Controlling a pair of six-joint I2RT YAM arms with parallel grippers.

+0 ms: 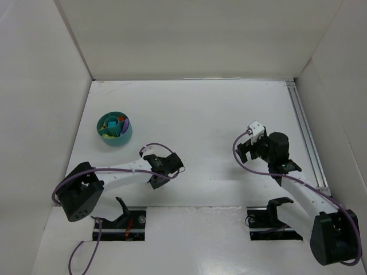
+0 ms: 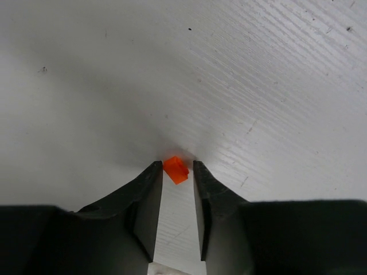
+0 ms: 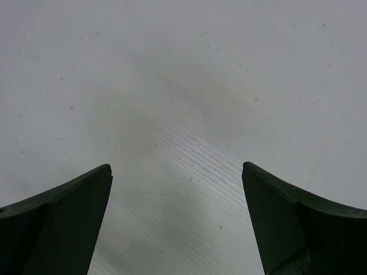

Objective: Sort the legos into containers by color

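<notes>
**1 orange brick in the left jaws, the tub already stocked**

The left gripper is low over the white table, a little toward 7 o'clock from its middle. Its jaws are still closing, now at a narrow gap with a tiny orange plastic brick between their very tips. The brick sits tilted and touches the finger at 9 o'clock. On the 3 o'clock side the contact is less plain, and the brick is not yet pinched. Whether the brick has left the table cannot be told from the wrist view. In the top view the gripper hides it.

The short round teal plastic tub stands toward 10 o'clock on the table, apart from the left gripper and at about 10 o'clock from it. Orange, purple, lime green and cyan pieces already lie in its wedge compartments. Which colour lies in which wedge is too small to read.

The right gripper hangs at about 3 o'clock on the table with its jaws spread wide and nothing between them, only bare table below.

No other loose piece shows on the table in any view. The sort therefore looks close to finished. What seems left is to carry this 1 brick to the tub and drop it in the wedge holding orange.
</notes>
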